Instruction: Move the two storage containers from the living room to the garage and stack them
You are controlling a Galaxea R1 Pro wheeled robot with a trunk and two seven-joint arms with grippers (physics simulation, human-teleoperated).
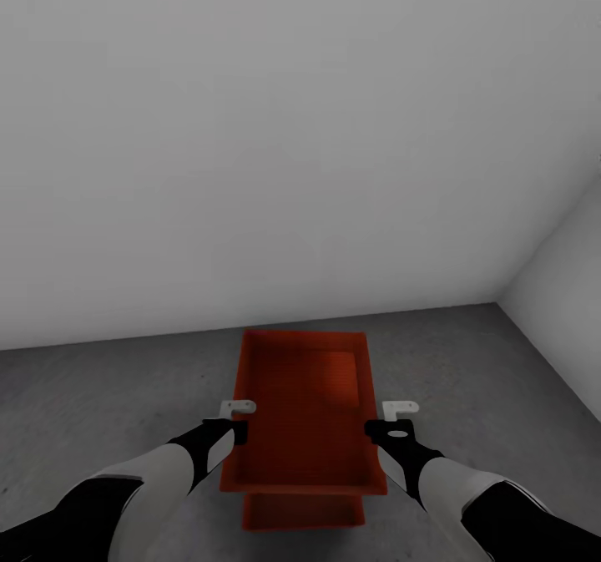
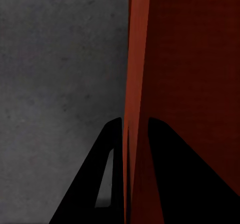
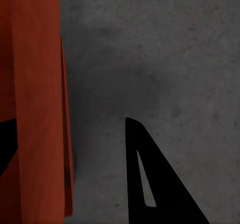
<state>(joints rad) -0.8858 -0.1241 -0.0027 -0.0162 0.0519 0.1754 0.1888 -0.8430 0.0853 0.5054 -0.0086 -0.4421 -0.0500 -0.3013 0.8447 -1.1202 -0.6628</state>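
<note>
In the garage, one orange-red storage container [image 1: 305,412] lies over the other storage container [image 1: 305,513], whose near end pokes out beneath it on the dark grey floor [image 1: 100,395]. I cannot tell whether the upper one rests fully on the lower. My left gripper [image 1: 239,431] is shut on the upper container's left wall [image 2: 137,84], with both black fingers [image 2: 100,184] tight against it. My right gripper [image 1: 377,430] is open astride the right wall [image 3: 40,109]. Its outer finger [image 3: 155,184] stands well clear of the wall, over bare concrete.
A plain white wall [image 1: 250,128] rises just beyond the containers. A second white wall [image 1: 568,261] meets it at a corner on the right. Grey concrete spreads to both sides of the stack.
</note>
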